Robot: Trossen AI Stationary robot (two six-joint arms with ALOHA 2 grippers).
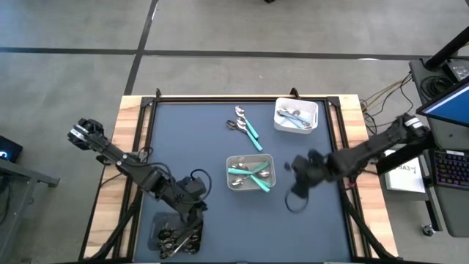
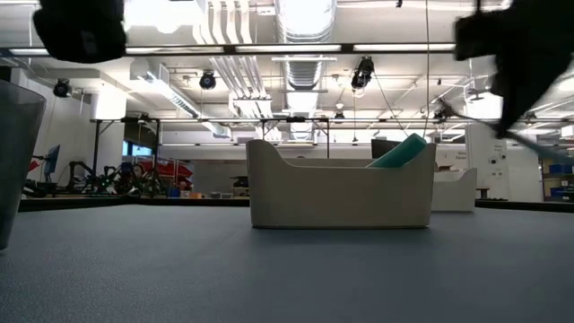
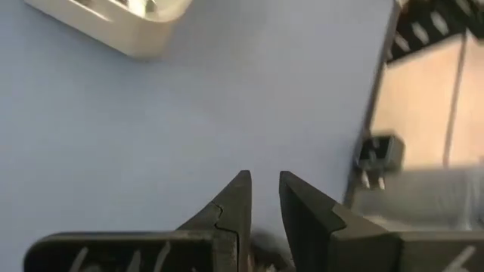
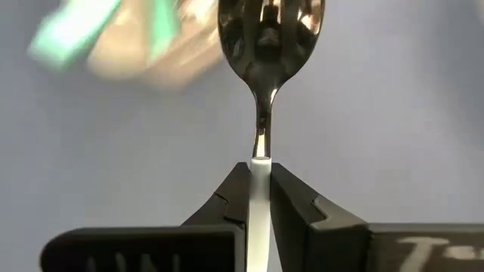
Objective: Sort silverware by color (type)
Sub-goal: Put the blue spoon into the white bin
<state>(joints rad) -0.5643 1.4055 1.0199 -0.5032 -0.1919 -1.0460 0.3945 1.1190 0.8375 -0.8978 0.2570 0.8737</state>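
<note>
Right gripper (image 4: 259, 175) is clamped on a spoon (image 4: 268, 45) by its pale handle, the metal head sticking out well past the fingertips; it hangs just off the right side of the grey tray (image 1: 250, 173) in the middle of the counter (image 1: 190, 147). Risk here, as I judge it: the pinch is narrow and at the top of the handle, close to the metal neck, so the spoon could swivel or slip in the fingers on the way over. The grey tray holds teal-handled pieces (image 1: 245, 174), and a pale handle does not look like it belongs there, so letting go now would likely missort it. The white tray (image 1: 296, 115), beyond the grey tray and to its right, looks the better match, though its contents are too small to tell for sure. Left gripper (image 3: 262, 198) sits nearer than the grey tray and to its left, over a dark tray (image 1: 176, 235) of black pieces (image 1: 179, 236); its fingers are nearly closed with a thin gap and nothing visibly held. If it drops in like that it could jam into the heap. Two loose teal-handled pieces (image 1: 245, 125) lie on the counter just beyond the grey tray, not yet sorted. The counter is a flat slate-blue mat with a wood border, bare around the trays. Past the trays, the room is an open lab with bright ceiling lights, ducts and benches; a desk with a keyboard (image 1: 448, 170) stands far right of the grey tray.
</note>
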